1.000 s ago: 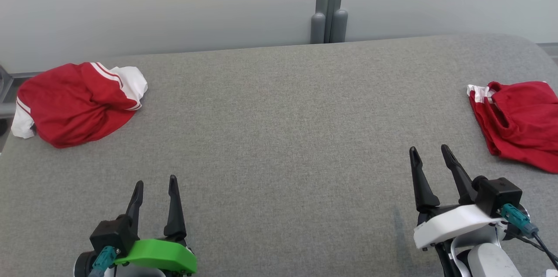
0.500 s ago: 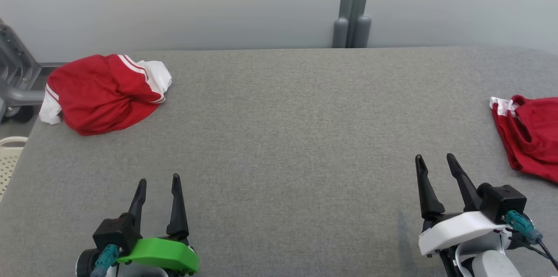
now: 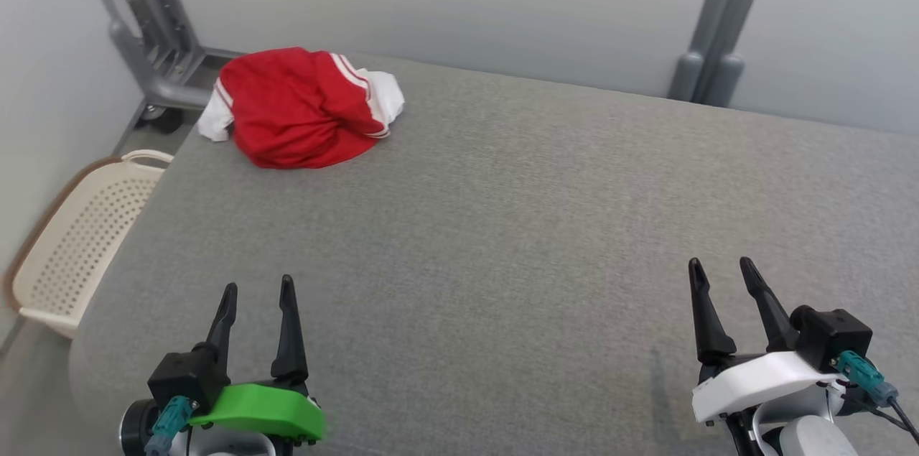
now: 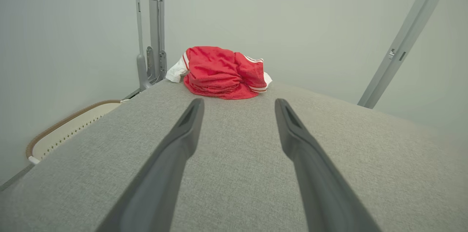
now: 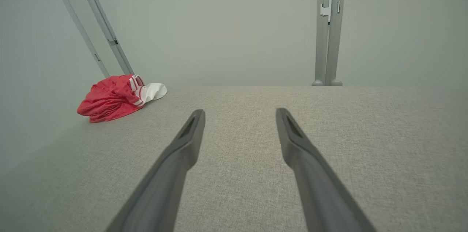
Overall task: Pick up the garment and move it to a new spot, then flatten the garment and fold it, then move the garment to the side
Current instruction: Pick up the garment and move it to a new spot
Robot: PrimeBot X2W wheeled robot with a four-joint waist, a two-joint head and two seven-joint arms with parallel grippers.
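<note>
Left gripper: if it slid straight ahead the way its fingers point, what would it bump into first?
Probably the crumpled red garment, lying straight ahead of the left gripper across bare grey table. Depth is unclear, so the fingertips might graze the table first.

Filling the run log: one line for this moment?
garment: crumpled, far-left corner | left tool: open, empty | right tool: open, empty

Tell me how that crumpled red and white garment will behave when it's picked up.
Probably floppy: the garment lies bunched in soft folds, so it should sag and unfurl from wherever it is pinched. Likely light, since the mesh-like cloth looks thin. Pushed, it may bunch rather than slide, because the table has a textured grey fabric cover.
</note>
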